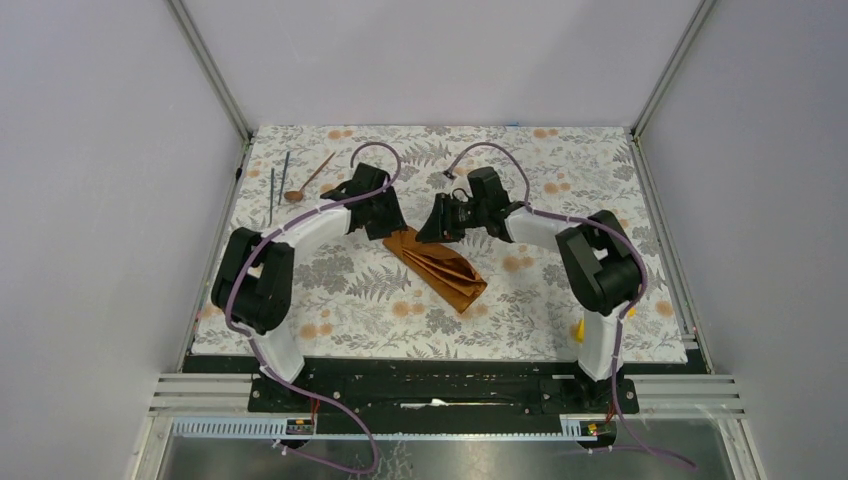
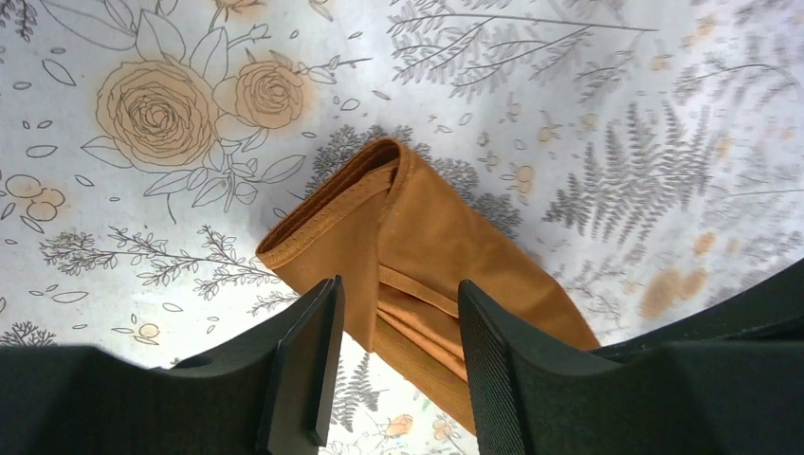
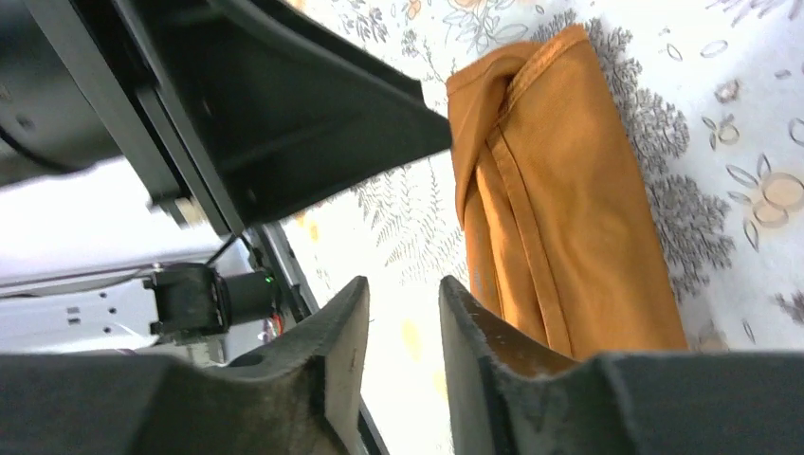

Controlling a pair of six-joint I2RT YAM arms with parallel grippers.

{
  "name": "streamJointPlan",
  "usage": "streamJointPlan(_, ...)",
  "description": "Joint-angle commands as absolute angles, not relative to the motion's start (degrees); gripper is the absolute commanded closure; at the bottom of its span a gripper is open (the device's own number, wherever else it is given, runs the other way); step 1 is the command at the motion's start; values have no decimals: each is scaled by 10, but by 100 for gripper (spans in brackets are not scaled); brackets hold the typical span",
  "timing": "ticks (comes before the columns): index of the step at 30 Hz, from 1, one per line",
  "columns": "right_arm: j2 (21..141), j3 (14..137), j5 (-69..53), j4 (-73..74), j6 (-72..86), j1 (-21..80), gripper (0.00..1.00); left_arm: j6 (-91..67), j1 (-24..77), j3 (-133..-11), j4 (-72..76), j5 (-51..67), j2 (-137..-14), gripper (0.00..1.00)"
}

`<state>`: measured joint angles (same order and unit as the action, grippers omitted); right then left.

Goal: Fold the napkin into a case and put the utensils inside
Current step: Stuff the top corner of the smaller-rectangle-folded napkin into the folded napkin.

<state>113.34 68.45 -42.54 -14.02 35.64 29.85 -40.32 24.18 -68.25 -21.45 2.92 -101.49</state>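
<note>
Top external view: the case [image 1: 437, 265] — a folded rust-orange strip — lies diagonally on the tablecloth [image 1: 560, 170]. Above its end the left gripper [image 2: 398, 299] has its fingers apart, holding nothing; the right gripper [image 3: 403, 294] shows a narrow, empty gap beside it.

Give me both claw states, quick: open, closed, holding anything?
Left claw: open, holding nothing, poised over the end of the folded napkin.
Right claw: open, holding nothing, beside the napkin.
</note>
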Motion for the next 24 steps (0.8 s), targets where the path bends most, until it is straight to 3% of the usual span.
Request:
streamJointPlan(1,1055,662,-369,-27,236,290,56,-406,220,-670,-210,93,-963,47)
streamJointPlan(8,1038,621,-364,-15,217,250,52,-451,211,-567,-155,200,-930,45)
streamJointPlan(15,1048,597,-381,-29,222,254,59,-500,215,-459,-45,251,-938,45)
streamJointPlan(24,1057,567,-367,-68,251,303,68,-512,243,-467,-24,221,-979,54)
